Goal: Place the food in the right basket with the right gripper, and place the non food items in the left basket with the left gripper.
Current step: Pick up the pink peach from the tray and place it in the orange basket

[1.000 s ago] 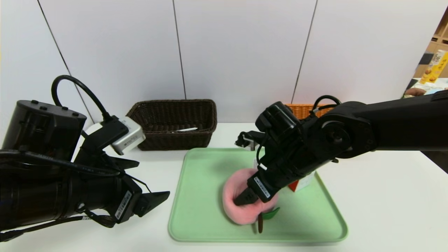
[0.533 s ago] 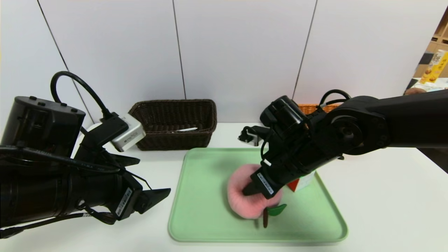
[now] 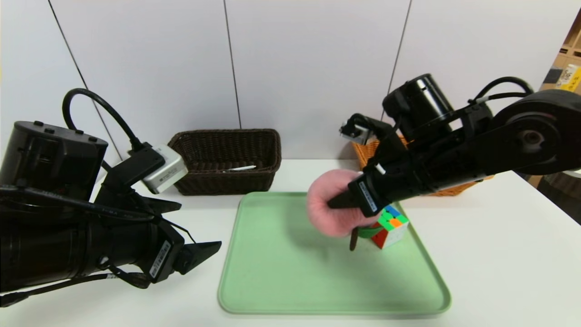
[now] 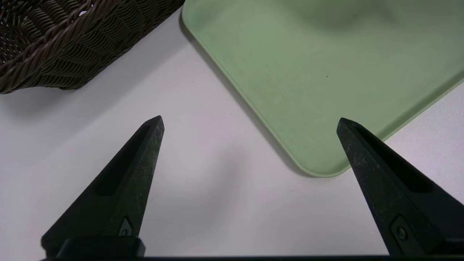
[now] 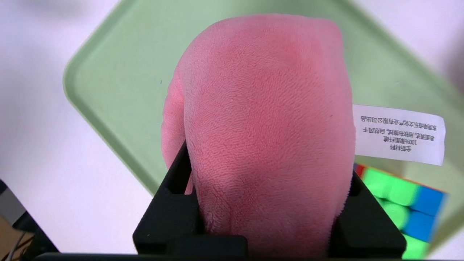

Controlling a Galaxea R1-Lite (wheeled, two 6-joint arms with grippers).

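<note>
The right gripper [image 3: 343, 200] squeezes the soft pink peach [image 3: 333, 217] between its fingers above the tray [image 3: 290, 272], maybe to carry it to the orange basket [image 3: 447, 190], while the left gripper [image 3: 199, 231] waits wide open beside the tray, holding nothing.

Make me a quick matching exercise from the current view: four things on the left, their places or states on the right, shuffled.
Things
1. plush peach
2. pen
3. puzzle cube
4. left gripper

Places or states
A. standing on the green tray
B. jaws wide apart, nothing between them
C. gripped by the right gripper, raised above the tray
D. in the dark brown basket

Right pairs: 1-C, 2-D, 3-A, 4-B
</note>
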